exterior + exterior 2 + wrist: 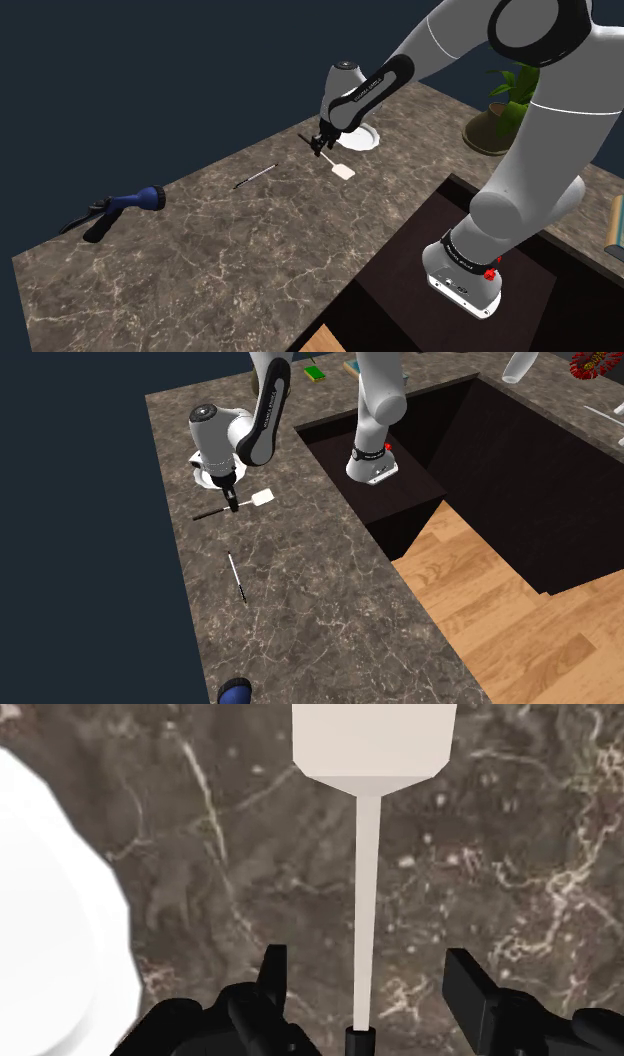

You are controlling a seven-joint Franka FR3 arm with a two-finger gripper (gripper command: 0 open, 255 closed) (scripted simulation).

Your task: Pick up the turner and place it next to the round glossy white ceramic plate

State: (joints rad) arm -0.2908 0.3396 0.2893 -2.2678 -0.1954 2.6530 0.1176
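Note:
The turner [340,170] has a white flat blade, a pale shaft and a dark handle end. It lies on the dark marble counter [250,250] beside the round white plate [365,138]. My gripper [322,148] hangs just above its shaft, open. In the wrist view the shaft [364,904] runs between the two fingers [272,974] without touching either, the blade lies ahead of them, and the plate [50,934] sits close beside. From the second exterior view, the gripper [232,502] stands over the turner [262,498] just in front of the plate [203,478].
A thin dark stick [255,177] lies on the counter further from the plate. A blue spray nozzle [125,204] rests near the counter's far end. A potted plant [500,110] stands behind the arm. The counter edge drops to a dark recess [470,442] holding the stand.

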